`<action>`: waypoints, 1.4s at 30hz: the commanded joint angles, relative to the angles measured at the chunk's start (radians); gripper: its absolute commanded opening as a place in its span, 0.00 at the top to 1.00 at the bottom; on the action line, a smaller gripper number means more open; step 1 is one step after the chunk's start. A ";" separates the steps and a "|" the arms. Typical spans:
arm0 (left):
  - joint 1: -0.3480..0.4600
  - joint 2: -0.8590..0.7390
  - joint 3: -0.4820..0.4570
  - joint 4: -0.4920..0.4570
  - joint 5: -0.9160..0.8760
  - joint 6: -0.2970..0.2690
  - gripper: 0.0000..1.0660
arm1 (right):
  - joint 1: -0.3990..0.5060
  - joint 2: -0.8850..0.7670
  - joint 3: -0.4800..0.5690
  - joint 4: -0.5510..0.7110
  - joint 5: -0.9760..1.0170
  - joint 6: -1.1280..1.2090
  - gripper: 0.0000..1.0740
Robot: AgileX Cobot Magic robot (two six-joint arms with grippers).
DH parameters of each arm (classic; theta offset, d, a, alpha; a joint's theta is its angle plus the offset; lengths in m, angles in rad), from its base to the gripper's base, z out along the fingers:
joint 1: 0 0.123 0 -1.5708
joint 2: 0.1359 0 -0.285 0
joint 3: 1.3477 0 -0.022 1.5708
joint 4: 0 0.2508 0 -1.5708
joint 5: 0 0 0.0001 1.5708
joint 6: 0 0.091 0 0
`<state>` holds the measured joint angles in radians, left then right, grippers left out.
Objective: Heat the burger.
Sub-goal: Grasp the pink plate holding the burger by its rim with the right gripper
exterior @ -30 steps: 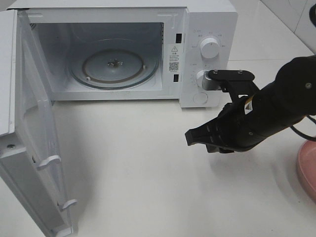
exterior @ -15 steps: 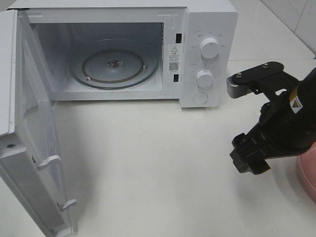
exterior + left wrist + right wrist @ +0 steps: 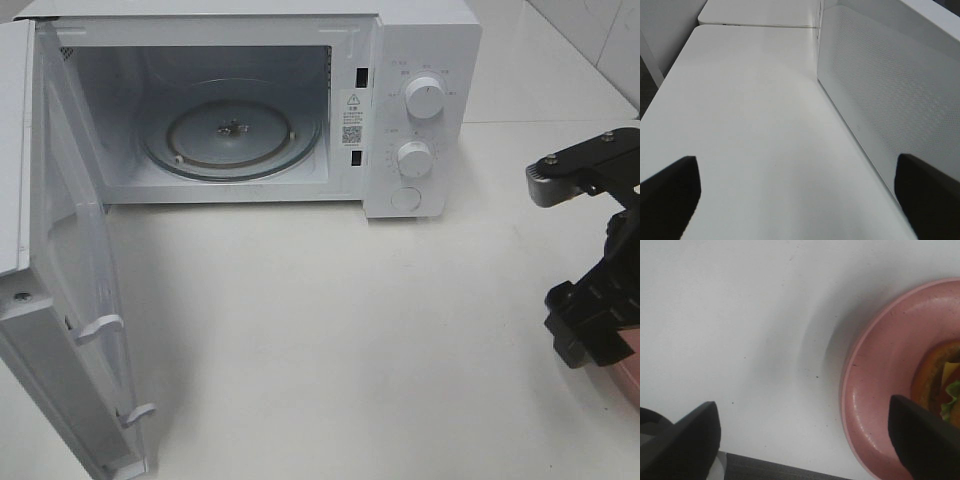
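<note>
Now, pickup step: your right tool (image 3: 805, 436) hovers wide open near the burger (image 3: 935, 377) at 3 o'clock; centre over it, then close.

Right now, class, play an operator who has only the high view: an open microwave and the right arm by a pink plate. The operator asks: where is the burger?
Observer: The burger sits on the plate, in the right wrist view.
Operator: Is it gripped?
Observer: No; the right gripper is open, nothing between its jaws.
Operator: And on the left?
Observer: The left gripper is open too, empty, beside a dotted white panel.
</note>
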<state>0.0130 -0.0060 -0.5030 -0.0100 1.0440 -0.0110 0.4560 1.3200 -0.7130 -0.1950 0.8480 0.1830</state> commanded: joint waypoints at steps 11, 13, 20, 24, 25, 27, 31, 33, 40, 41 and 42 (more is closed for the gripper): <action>-0.003 -0.018 0.004 -0.002 -0.009 0.001 0.08 | -0.188 -0.002 0.050 -0.035 -0.104 -0.010 0.21; -0.003 -0.018 0.004 -0.002 -0.009 0.001 0.08 | -0.220 -0.002 0.060 -0.036 -0.131 -0.010 0.22; -0.003 -0.018 0.004 -0.002 -0.009 0.001 0.08 | -0.273 0.002 0.060 -0.034 -0.164 -0.007 0.23; -0.003 -0.018 0.004 -0.002 -0.009 0.001 0.08 | -0.281 0.054 0.076 -0.030 -0.180 -0.003 0.25; -0.003 -0.018 0.004 -0.002 -0.009 0.001 0.08 | -0.281 0.054 0.076 -0.030 -0.180 -0.003 0.25; -0.003 -0.018 0.004 -0.002 -0.009 0.001 0.08 | -0.281 0.069 0.078 -0.029 -0.185 -0.003 0.25; -0.003 -0.018 0.004 -0.002 -0.009 0.001 0.08 | -0.282 0.123 0.078 -0.028 -0.209 -0.003 0.25; -0.003 -0.018 0.004 -0.002 -0.009 0.001 0.08 | -0.282 0.144 0.078 -0.032 -0.221 -0.003 0.26; -0.003 -0.018 0.004 -0.002 -0.009 0.001 0.08 | -0.283 0.219 0.078 -0.033 -0.249 -0.003 0.27; -0.003 -0.018 0.004 -0.002 -0.009 0.001 0.08 | -0.283 0.233 0.078 -0.033 -0.252 -0.003 0.27; -0.003 -0.018 0.004 -0.002 -0.009 0.001 0.08 | -0.283 0.256 0.078 -0.033 -0.258 -0.003 0.27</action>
<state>0.0130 -0.0060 -0.5030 -0.0100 1.0440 -0.0110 0.1790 1.5470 -0.6410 -0.2240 0.6060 0.1810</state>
